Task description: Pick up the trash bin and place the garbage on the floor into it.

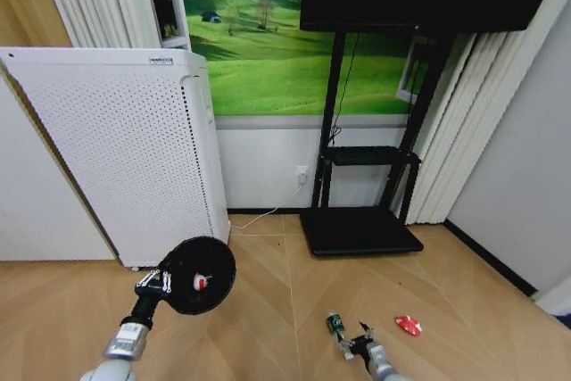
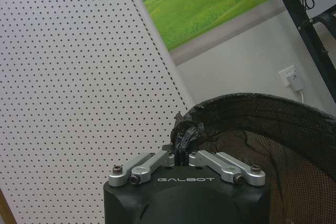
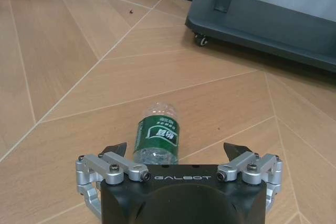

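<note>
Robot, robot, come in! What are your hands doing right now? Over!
Left gripper shut on trash bin rim, bin held up, red-and-white wrapper inside. Right gripper open, low over bottle on floor. Red piece lies farther right. Nothing blocking.

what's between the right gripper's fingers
The bottle lies on the floor between the open right gripper fingers, seen in the right wrist view.

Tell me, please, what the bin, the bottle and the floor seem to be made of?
Bin: black mesh, probably metal; fine weave shows inside its wall, held at the rim by the left gripper.
Bottle: clear thin plastic, glossy, green label, between the right gripper's open fingers.
Floor: wood-look planks, matte; laminate or wood.
</note>
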